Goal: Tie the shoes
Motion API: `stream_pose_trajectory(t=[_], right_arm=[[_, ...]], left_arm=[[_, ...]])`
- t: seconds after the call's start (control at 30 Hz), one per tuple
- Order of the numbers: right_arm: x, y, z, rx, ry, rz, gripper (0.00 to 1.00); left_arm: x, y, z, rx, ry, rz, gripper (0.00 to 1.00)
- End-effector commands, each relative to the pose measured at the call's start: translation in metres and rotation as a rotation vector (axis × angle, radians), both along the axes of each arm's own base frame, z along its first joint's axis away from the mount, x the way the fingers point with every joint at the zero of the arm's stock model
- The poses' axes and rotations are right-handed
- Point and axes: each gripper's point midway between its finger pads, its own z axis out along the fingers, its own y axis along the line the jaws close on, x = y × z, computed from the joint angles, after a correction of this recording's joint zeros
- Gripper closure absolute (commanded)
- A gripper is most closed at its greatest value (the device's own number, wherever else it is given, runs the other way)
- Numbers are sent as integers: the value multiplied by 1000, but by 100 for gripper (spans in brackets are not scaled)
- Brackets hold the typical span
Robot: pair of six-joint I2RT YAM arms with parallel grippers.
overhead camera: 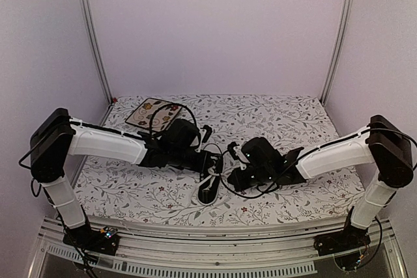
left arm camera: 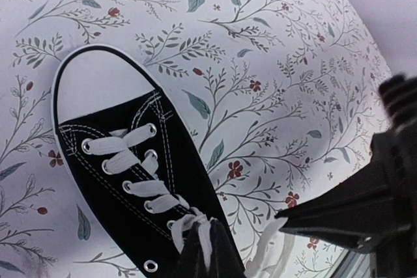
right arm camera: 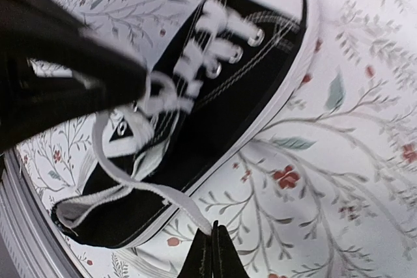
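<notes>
Toward the near edge of the desk [overhead camera: 293, 122], between the two arms, the black sneaker [overhead camera: 210, 188] is sitting upright on its sole, and both sets of jaws are pressing together right beside it. The right jaws are pinching the free lace tail [right arm camera: 182, 208] low at the sneaker's side, down near the cloth. The left jaws are gripping a strand of the white laces [left arm camera: 124, 159] by the top eyelets, as far as I can make out. To my eye the first crossing is being set up, so each arm should be drawing its strand outward gently and evenly, so that the light sneaker is not sliding or tipping. That left pinch is sitting very near the eyelets and may be leaving little free length. With the arms working this close together, passing one strand over the other is going to need care.
</notes>
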Motion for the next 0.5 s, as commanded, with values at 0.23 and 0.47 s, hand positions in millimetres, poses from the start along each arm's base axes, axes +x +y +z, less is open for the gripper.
stream_pose_trajectory(t=[0.23,0.47], right_arm=[[54,-4,40,-148,-136,19,98],[68,23,41,-29,-150,-11,98]], left_arm=[[-6,-2,17,-94,-18,6,100],[-11,2,13,-115,-1,10,100]])
